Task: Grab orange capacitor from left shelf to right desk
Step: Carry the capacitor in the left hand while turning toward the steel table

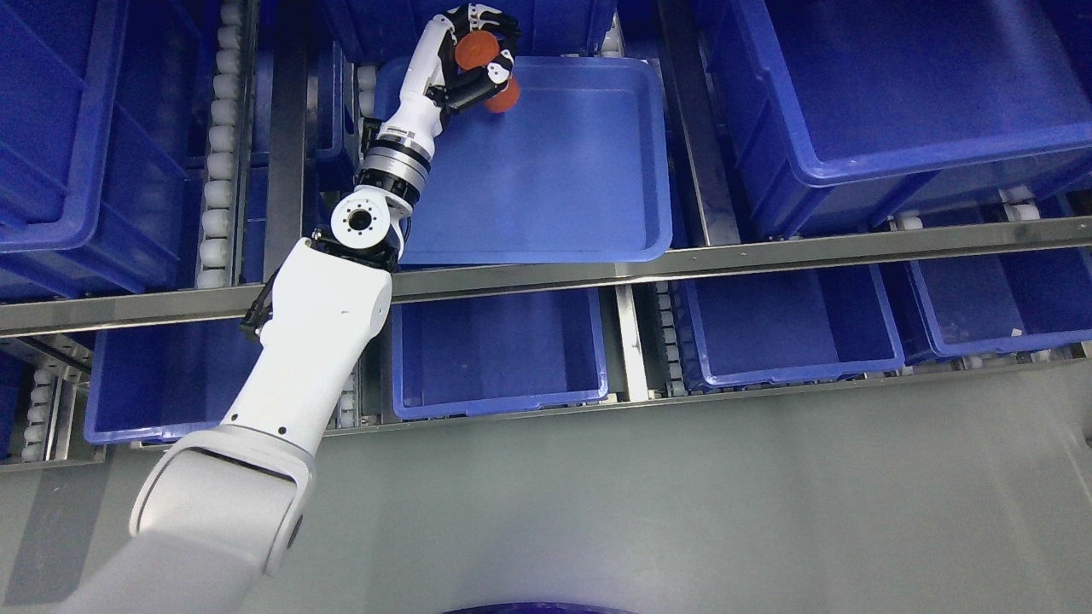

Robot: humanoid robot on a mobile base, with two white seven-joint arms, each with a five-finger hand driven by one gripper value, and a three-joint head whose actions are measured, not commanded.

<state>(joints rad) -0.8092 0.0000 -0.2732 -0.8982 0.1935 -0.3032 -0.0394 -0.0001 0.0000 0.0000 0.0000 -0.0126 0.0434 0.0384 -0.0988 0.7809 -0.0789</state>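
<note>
Over blue tray (554,188) far-left corner | left hand (478,55) clasps orange capacitor (474,51) | no legible writing

A shallow blue tray (546,170) lies right under the robot hand (478,55). Deeper blue bins (862,85) sit beside it, more bins (499,354) below, past a steel rail (768,256).

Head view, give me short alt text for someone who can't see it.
The robot's white left arm reaches up over a shallow blue plastic tray on the shelf, its left hand closed around an orange cylindrical capacitor. Deeper blue bins surround it.
</note>
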